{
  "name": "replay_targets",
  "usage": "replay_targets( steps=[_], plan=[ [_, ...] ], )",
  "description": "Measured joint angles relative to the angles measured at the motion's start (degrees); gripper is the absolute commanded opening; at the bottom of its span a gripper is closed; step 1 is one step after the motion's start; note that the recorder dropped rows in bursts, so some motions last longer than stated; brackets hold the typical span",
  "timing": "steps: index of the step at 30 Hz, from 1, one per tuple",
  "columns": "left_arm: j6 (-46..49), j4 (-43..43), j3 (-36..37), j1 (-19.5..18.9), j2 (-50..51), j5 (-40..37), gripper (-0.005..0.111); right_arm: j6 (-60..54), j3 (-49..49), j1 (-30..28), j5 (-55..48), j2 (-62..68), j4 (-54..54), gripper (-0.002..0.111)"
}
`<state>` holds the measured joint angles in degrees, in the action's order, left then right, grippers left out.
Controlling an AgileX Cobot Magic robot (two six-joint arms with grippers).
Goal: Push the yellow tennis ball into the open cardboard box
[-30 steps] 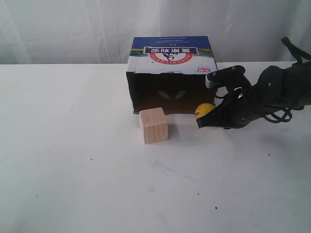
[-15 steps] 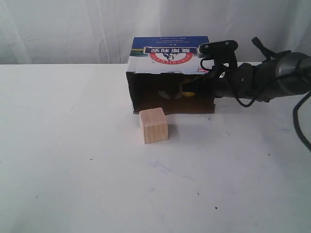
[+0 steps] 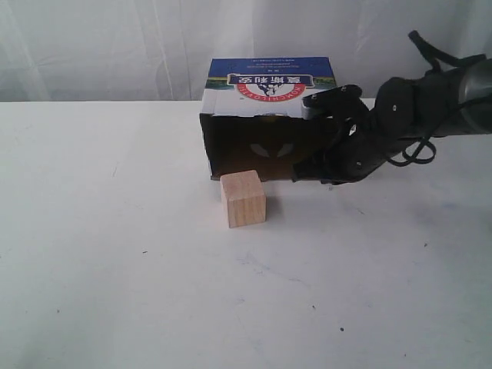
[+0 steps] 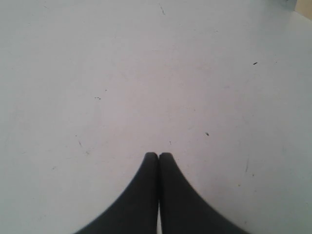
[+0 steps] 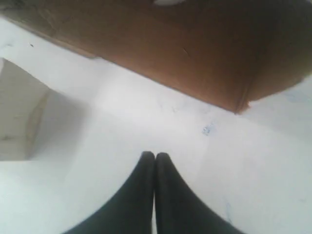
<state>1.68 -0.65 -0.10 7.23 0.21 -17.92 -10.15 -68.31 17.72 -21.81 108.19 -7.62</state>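
At the open cardboard box (image 3: 269, 115) mouth, my right gripper (image 5: 155, 155) is pressed together, maybe touching the table (image 3: 115, 269); left gripper (image 4: 158, 155) pressed together too.

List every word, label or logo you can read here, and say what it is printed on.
"莫斯利安", as best I can read it: white characters on the red logo atop the open cardboard box, upside down in the exterior view.
Curved Latin lettering around that logo: too blurred to read.
Wooden cube: no text.
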Motion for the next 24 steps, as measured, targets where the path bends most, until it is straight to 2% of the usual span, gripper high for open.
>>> replay_targets(
  steps=[9, 14, 18, 24],
  plan=[
    [0.0, 0.0, 0.0, 0.0, 0.0, 0.0, 0.000, 17.3, -0.1, -9.8, -18.8, -3.7, 23.6, 0.000],
    [0.0, 0.0, 0.0, 0.0, 0.0, 0.0, 0.000, 18.7, -0.1, -14.7, -34.6, -4.8, 27.9, 0.000],
    [0.0, 0.0, 0.0, 0.0, 0.0, 0.0, 0.000, 19.3, -0.1, -17.1, -42.6, -4.9, 28.4, 0.000],
    [0.0, 0.0, 0.0, 0.0, 0.0, 0.0, 0.000, 25.5, 4.1, -17.9, -45.8, -10.3, 30.7, 0.000]
  ],
)
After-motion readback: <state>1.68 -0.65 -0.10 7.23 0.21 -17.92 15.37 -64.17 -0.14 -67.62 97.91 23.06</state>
